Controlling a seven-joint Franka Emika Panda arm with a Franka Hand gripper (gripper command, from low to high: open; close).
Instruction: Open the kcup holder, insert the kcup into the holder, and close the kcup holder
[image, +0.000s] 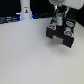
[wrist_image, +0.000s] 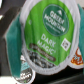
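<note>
The kcup holder (image: 60, 36) is a black boxy unit on the white table at the exterior view's right. It looks open, with pale shapes showing inside. My gripper (image: 59, 18) hangs right above it, shut on the kcup (image: 59, 21), of which a bit of green shows between the fingers. In the wrist view the kcup's green printed lid (wrist_image: 47, 35) fills most of the frame, tilted, just above the dark inside of the holder (wrist_image: 12, 37). My fingertips show at the left and right edges of that view.
A tall white post (image: 25, 9) stands at the back, to the exterior view's left. Dark clutter lines the back edge (image: 10, 19). Other pods lie in the holder beside the kcup, a dark-topped one (wrist_image: 22, 70) and one with orange print (wrist_image: 78, 56).
</note>
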